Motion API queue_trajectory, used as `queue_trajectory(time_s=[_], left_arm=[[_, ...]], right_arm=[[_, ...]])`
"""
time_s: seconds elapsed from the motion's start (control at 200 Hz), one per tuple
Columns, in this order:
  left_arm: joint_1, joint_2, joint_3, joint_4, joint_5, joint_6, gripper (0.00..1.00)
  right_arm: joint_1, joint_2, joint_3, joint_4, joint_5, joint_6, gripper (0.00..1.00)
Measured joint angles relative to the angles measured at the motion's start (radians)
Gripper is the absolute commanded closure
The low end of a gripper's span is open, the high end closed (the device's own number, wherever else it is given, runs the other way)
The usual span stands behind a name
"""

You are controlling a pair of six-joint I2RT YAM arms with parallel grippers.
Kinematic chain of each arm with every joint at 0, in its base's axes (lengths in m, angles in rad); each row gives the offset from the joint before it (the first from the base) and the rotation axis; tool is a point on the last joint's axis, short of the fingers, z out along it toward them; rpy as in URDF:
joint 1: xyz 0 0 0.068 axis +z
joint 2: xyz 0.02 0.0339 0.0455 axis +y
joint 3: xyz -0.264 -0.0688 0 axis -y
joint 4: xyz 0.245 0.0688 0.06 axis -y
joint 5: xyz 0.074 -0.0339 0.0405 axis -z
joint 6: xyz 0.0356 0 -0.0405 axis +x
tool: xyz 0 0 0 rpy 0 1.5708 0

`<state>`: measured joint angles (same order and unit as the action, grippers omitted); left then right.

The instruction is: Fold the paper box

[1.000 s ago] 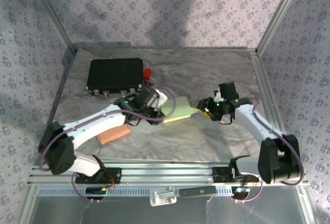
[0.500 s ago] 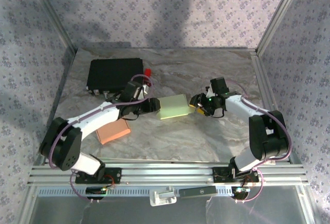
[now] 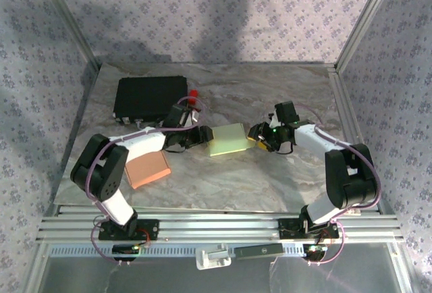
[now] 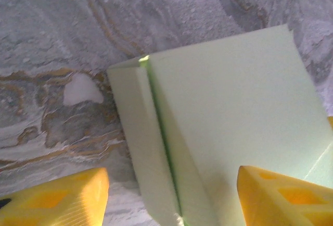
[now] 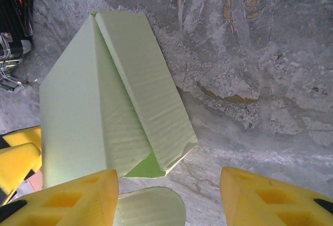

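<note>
The paper box (image 3: pixel 227 139), pale green and partly folded, lies flat on the marble table top between my two grippers. My left gripper (image 3: pixel 200 136) is at its left end and open. In the left wrist view the box (image 4: pixel 223 127) shows a side fold, and the left gripper (image 4: pixel 171 200) straddles that edge, with one yellow finger (image 4: pixel 57 197) apart over the table. My right gripper (image 3: pixel 258 136) is open at the box's right end. In the right wrist view a long side flap (image 5: pixel 143 96) stands loose, and a rounded tab (image 5: pixel 151 208) lies between the open fingers of the right gripper (image 5: pixel 169 202).
A black case (image 3: pixel 150 98) with a small red part (image 3: pixel 193 95) beside it sits at the back left. An orange block (image 3: pixel 148 169) lies front left, near the left arm. Patterned walls enclose the table; metal rails (image 3: pixel 216 222) run along the front.
The box already lay flat a second ago; it is still at about the same place. The right gripper moved in to its right end. The left arm swung its elbow inward.
</note>
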<state>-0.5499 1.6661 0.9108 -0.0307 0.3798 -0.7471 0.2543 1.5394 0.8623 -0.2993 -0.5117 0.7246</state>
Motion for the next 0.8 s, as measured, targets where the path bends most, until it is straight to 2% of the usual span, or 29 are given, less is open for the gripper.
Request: queue_trajectory(time_s=[0.34, 0.525, 0.8], left_arm=[[0.005, 0.044, -0.066, 0.135, 0.034, -0.034, 0.65], [0.014, 0.044, -0.09, 0.179, 0.044, -0.038, 0.73], [0.046, 0.043, -0.155, 0.301, 0.093, -0.044, 0.76]], right_arm=[[-0.001, 0.02, -0.019, -0.001, 0.0, -0.012, 0.46], [-0.014, 0.019, -0.02, -0.011, 0.0, -0.027, 0.45], [-0.041, 0.043, -0.028, 0.069, -0.068, -0.042, 0.44]])
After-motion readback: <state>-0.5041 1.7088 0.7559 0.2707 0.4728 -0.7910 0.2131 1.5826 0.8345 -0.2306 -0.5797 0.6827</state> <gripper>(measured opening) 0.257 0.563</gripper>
